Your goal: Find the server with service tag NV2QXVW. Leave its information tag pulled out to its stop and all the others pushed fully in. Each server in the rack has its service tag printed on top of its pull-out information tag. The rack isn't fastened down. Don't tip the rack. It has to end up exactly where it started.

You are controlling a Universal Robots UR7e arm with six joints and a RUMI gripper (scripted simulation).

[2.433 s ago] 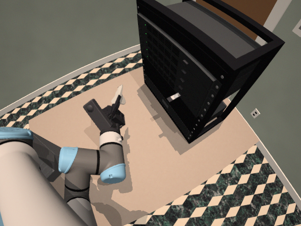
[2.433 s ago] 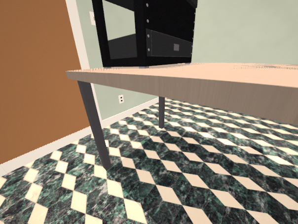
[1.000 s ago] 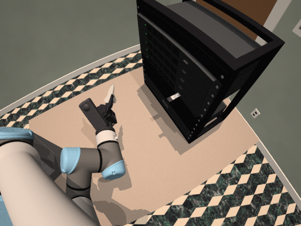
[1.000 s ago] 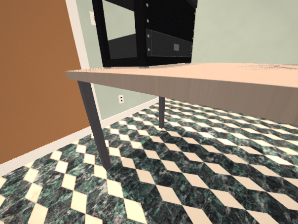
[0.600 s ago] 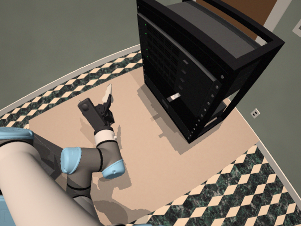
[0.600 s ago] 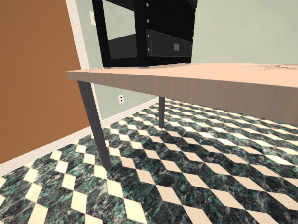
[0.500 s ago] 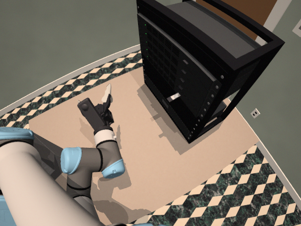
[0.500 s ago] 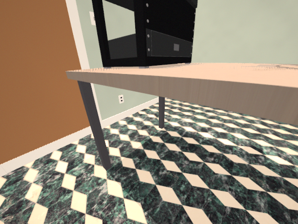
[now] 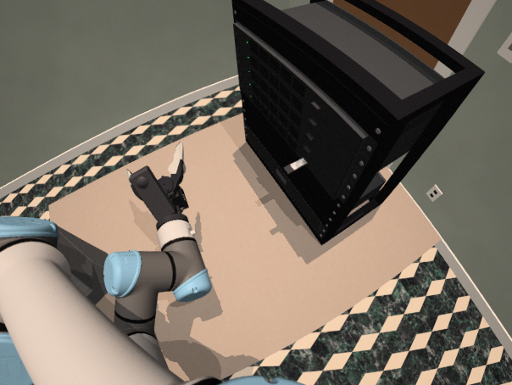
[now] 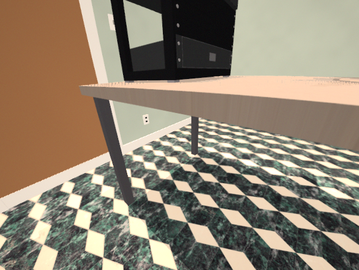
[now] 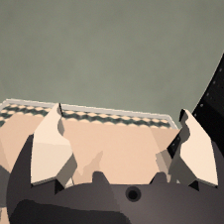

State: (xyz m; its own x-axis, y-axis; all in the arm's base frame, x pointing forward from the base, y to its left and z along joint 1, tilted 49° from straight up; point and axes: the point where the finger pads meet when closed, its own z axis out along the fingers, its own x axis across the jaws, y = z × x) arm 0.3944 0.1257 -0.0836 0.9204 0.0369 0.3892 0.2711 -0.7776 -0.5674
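Lowest tag (image 9: 297, 164) sticks out of the rack's (image 9: 441, 91) (image 10: 170, 38) (image 11: 214, 106) front, white face up, presumably so its print can be read; lettering too small here. Four above look pushed in. Rack upright on the tabletop (image 9: 237, 254) (image 10: 282, 86) (image 11: 114, 144). Tool (image 9: 154, 159) (image 11: 122, 106) well apart from it, fingers spread wide, nothing between, likely keeping clear of the unfastened rack.

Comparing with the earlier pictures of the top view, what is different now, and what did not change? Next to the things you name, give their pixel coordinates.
The gripper (image 9: 153, 158) (image 11: 122, 106) has moved a little away from the server rack (image 9: 392, 111) (image 10: 170, 38) (image 11: 216, 99), turning as it went. It is open and took hold of nothing. The rack and its one bright, pulled-out information tag (image 9: 298, 164) look the same as before.
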